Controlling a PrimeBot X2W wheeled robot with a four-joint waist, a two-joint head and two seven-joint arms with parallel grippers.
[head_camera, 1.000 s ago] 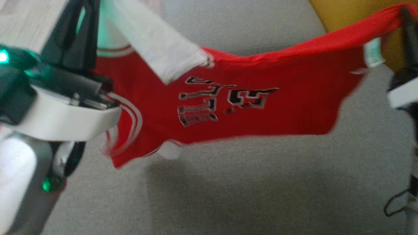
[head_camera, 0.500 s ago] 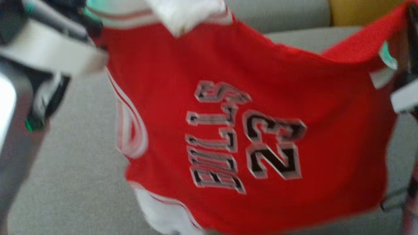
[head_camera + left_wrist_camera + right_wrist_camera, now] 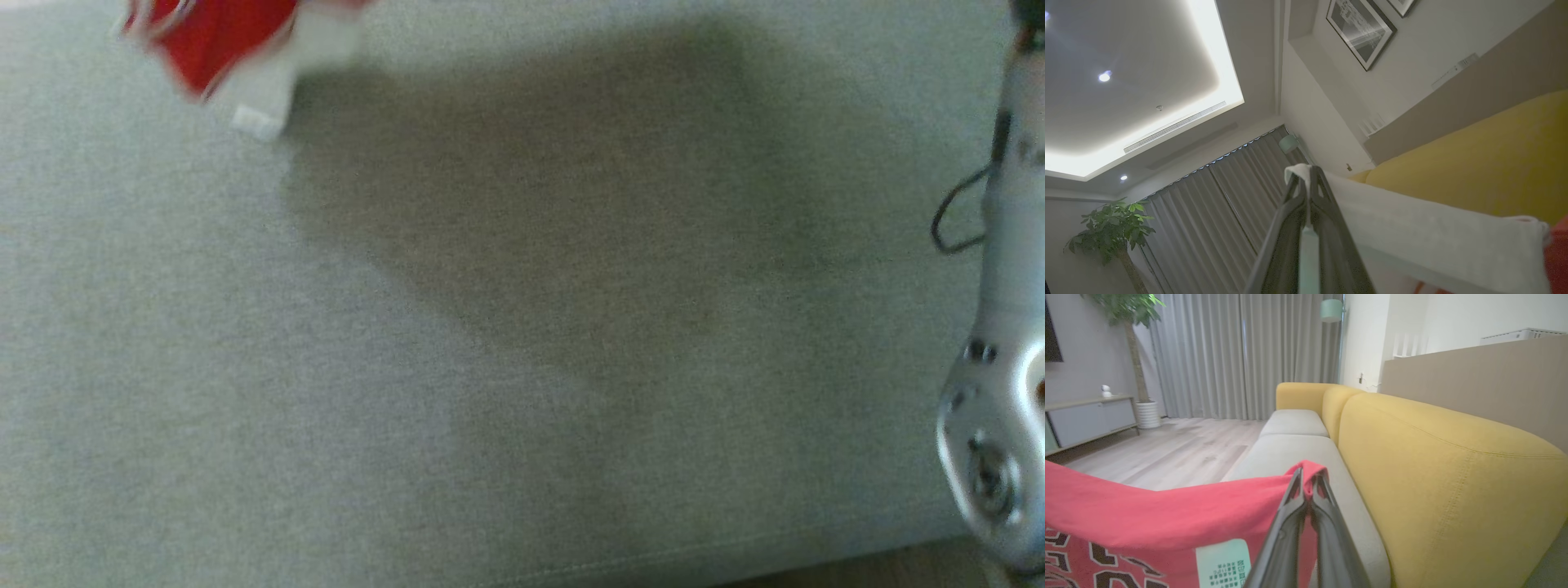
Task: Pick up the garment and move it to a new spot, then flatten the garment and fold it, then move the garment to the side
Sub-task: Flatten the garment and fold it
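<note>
The garment is a red jersey with white trim and black lettering. In the head view only its lower corner [image 3: 220, 49] hangs at the top left, blurred, above the grey sofa seat [image 3: 522, 367]. My left gripper [image 3: 1306, 179] is shut on the jersey's white strap [image 3: 1412, 232], lifted towards the ceiling. My right gripper [image 3: 1308, 482] is shut on a red hem corner [image 3: 1167, 514], and the cloth with its pale label [image 3: 1222, 561] stretches away to the left. A silver part of my right arm [image 3: 996, 392] runs down the head view's right edge.
The yellow sofa backrest [image 3: 1433, 465] runs along the right of the grey seat cushions [image 3: 1290, 445]. Wooden floor [image 3: 1167, 453], a low cabinet [image 3: 1090, 416], a potted plant [image 3: 1139, 347] and grey curtains [image 3: 1241, 355] lie beyond. A dark cable [image 3: 951, 220] loops beside my right arm.
The head view has swung down, so the jersey that filled it now shows just as a corner at the top left. Both grippers still hold the jersey.
</note>
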